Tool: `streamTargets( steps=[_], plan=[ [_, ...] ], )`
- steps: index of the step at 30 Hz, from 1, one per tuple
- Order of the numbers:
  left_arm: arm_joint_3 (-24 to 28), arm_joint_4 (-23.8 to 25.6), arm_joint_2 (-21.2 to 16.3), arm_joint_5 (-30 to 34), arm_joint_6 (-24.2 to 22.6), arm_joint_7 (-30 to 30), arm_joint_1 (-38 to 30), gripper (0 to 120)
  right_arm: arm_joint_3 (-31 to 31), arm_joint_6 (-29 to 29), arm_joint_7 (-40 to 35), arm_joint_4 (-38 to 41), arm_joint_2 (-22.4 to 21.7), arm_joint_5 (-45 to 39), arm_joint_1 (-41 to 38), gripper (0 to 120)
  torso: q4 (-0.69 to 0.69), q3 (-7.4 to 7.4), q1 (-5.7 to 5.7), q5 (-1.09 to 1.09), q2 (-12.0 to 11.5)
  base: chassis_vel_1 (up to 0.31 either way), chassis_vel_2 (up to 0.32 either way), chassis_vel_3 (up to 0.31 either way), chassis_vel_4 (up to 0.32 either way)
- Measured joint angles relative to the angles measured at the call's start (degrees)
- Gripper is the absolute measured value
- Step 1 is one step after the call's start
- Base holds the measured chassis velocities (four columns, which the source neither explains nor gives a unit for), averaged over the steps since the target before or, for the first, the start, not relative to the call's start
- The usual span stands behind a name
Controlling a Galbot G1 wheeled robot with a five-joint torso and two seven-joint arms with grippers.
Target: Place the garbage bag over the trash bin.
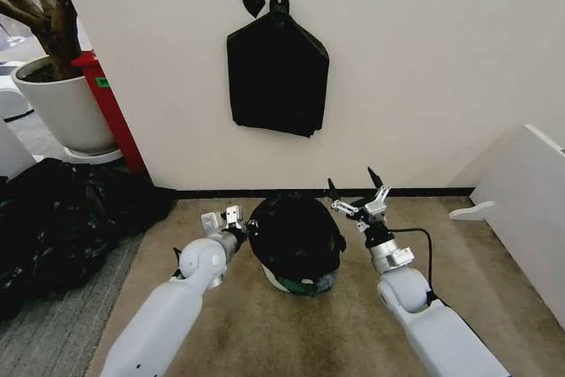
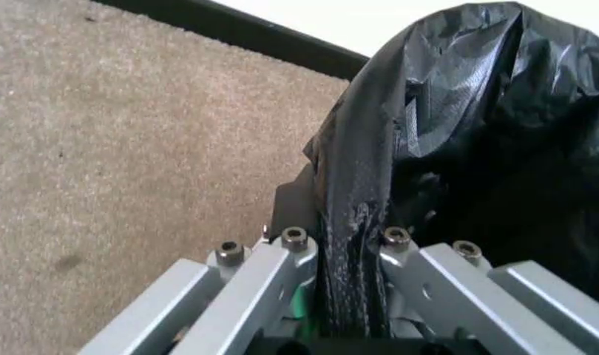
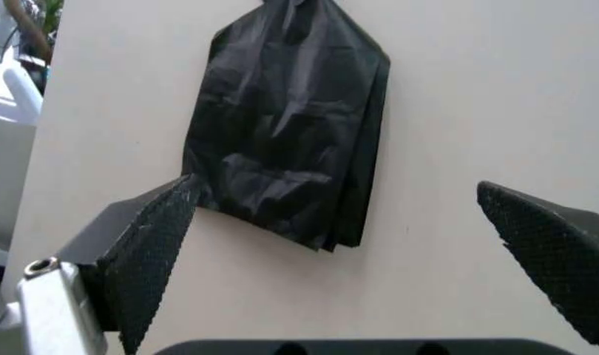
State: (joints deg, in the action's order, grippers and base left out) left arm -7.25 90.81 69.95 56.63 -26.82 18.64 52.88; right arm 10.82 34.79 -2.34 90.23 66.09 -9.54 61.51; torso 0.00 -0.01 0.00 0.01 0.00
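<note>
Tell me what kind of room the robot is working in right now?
Probably an office or lobby corner. There is carpet on the floor, a plain white wall with a bundle of spare bags on a hook, and a potted tree at the side.

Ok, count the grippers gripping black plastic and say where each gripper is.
1. The left gripper is shut on the garbage bag at its left edge, over the trash bin. The right gripper is open, right of the bag.
</note>
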Motion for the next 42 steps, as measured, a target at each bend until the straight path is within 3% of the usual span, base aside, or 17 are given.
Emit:
streamTargets(
  steps=[11,19,27,31,34,42],
  plan=[
    [-2.9,5.6,-0.6,-0.3,0.5,1.0,3.9,39,0.1,0.4,0.4,-0.2,0.5,1.2,1.6,100,0.01,0.0,0.0,-0.01,0.0,0.0,0.0,0.0,0.0],
    [-3.7,9.5,-2.2,0.3,-2.0,2.5,6.5,70,0.2,0.5,0.4,-0.2,0.9,2.3,2.7,100,0.0,0.0,0.0,-0.01,0.0,0.0,0.0,0.0,0.0],
    [-4.8,11.9,-3.1,5.9,-4.6,4.7,8.5,97,1.2,0.5,0.4,0.1,1.1,2.4,3.4,100,0.0,0.01,0.0,-0.02,0.0,0.0,0.0,0.0,0.0],
    [-8.9,13.4,-2.4,13.2,-7.6,5.3,9.0,100,2.0,0.6,0.3,0.4,1.0,2.2,3.9,100,0.0,0.01,0.0,-0.01,0.0,0.0,0.0,0.0,0.0],
    [-10.7,13.4,-2.2,14.0,-9.8,5.4,8.6,100,2.3,0.6,0.3,0.5,1.0,2.1,4.1,100,0.0,0.01,0.0,-0.02,0.0,0.0,0.0,0.0,0.0],
    [-15.2,7.8,-2.0,20.7,-15.4,4.1,7.2,100,2.2,0.6,0.3,0.6,1.3,2.0,4.6,100,0.0,0.01,0.0,-0.01,0.0,0.0,0.0,0.0,0.0]
  ],
)
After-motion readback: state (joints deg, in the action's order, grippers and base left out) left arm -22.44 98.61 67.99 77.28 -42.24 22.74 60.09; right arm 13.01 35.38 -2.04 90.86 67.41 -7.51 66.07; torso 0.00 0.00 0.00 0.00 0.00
